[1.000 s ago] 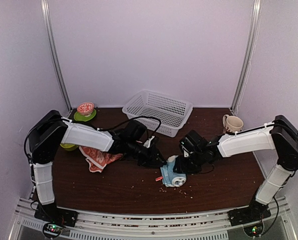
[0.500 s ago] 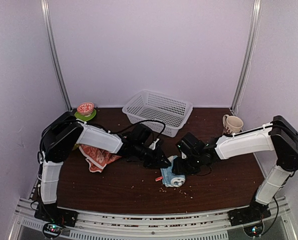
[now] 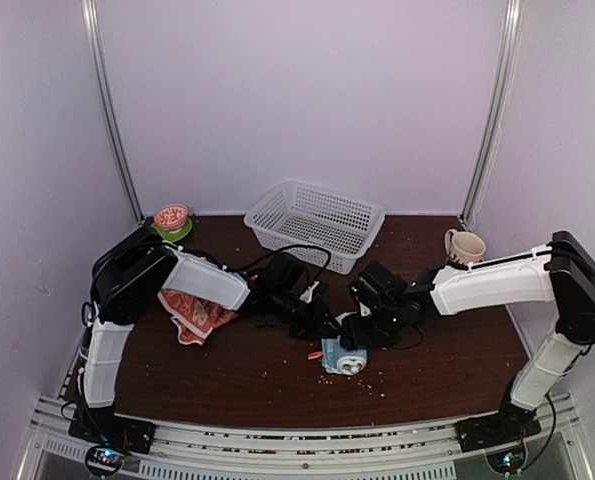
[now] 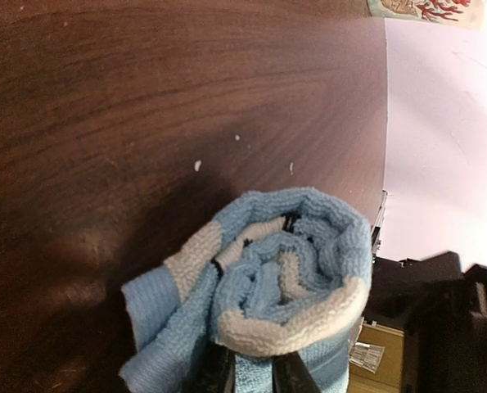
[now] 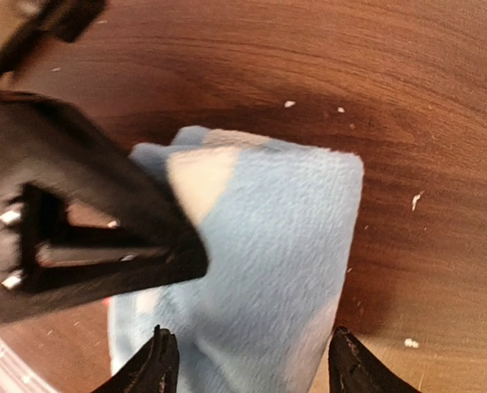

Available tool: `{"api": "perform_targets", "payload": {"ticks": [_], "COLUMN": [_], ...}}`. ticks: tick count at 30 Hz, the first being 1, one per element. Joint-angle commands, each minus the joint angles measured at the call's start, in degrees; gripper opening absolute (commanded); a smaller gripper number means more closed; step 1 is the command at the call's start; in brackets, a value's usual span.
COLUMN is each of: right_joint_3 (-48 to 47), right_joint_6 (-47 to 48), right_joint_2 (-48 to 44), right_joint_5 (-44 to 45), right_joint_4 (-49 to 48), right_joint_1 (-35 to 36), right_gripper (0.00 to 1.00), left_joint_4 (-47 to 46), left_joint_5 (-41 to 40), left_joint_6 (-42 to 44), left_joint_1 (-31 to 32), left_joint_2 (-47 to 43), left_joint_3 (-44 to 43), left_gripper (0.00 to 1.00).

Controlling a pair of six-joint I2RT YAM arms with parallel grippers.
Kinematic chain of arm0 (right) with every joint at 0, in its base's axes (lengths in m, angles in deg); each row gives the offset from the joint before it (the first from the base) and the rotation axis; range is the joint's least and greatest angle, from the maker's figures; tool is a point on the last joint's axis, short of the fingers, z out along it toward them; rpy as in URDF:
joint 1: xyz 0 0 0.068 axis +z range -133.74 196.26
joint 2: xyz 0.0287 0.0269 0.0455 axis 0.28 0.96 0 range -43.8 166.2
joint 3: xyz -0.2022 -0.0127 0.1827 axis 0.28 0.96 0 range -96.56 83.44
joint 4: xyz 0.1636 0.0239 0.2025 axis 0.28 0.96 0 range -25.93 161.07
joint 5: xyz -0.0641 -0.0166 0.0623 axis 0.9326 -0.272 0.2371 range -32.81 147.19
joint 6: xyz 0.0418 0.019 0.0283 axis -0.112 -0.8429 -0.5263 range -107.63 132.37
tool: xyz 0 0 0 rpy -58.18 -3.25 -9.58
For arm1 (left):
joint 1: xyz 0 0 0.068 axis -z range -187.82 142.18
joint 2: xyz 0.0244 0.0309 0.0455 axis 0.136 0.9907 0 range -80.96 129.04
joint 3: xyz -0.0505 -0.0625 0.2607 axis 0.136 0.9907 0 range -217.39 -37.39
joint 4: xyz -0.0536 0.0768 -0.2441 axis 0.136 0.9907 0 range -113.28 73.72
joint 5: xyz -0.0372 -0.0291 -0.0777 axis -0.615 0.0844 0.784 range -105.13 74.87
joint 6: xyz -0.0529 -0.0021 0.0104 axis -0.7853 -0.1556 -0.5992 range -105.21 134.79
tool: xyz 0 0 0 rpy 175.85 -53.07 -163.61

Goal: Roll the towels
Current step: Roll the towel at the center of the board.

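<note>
The light blue towel [image 3: 342, 358] lies rolled on the brown table, just in front of both grippers. In the left wrist view its spiral end [image 4: 286, 274] faces the camera. My left gripper [image 4: 253, 372] is shut on a layer of blue cloth at the roll's lower edge. My right gripper [image 5: 253, 360] is open, its fingertips [image 5: 160, 364] wide apart on either side of the blue roll [image 5: 268, 270]. The left gripper's black finger [image 5: 87, 217] presses against the roll's left side. The orange-red towel [image 3: 199, 315] lies crumpled under the left arm.
A white basket [image 3: 317, 222] stands at the back middle. A mug [image 3: 464, 246] sits at the back right, and a pink bowl on a green plate [image 3: 170, 220] at the back left. Crumbs and a small red scrap [image 3: 317, 355] lie around the roll.
The right gripper's jaws have spread wider around the roll. The left gripper has closed a little more on the cloth. Both grippers and the roll have stayed about where they were.
</note>
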Motion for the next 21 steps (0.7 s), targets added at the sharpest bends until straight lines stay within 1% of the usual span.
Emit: {"api": "perform_targets", "payload": {"ticks": [1,6,11,15,16,18,21], "right_joint_3": [1.3,5.1,6.9,7.0,6.9,7.5,10.5], "right_joint_6": [-1.1,-2.3,-2.7,-3.3,-3.4,-4.3,-6.6], "right_joint_2": [-5.5,-7.1,-4.6,-3.4,-3.7,-5.8,-9.8], "right_joint_5": [-1.3,-2.6,-4.8,-4.8,-4.5,-3.9,-6.5], "right_joint_4": [1.3,-0.3,-0.8,-0.9,-0.9,-2.7,-9.5], "right_joint_1": [0.5,0.7,1.5,2.0,2.0,1.6,-0.6], "right_gripper": [0.65,0.65,0.6,0.56,0.56,0.6,0.63], "left_joint_4": [-0.1,0.1,-0.2,-0.5,-0.6,-0.8,-0.8], "left_joint_5": [-2.4,-2.7,-2.9,-3.0,-2.9,-2.9,-2.9], "left_joint_6": [-0.2,0.0,-0.1,-0.1,-0.1,-0.1,0.1], "left_joint_1": [-0.3,-0.3,-0.3,-0.3,-0.3,-0.3,-0.3], "left_joint_2": [1.8,1.9,1.8,1.8,1.7,1.5,1.2], "left_joint_3": [0.5,0.9,1.5,1.9,2.0,2.3,2.7], "left_gripper": [0.17,0.17,0.17,0.17,0.17,0.17,0.17]}}
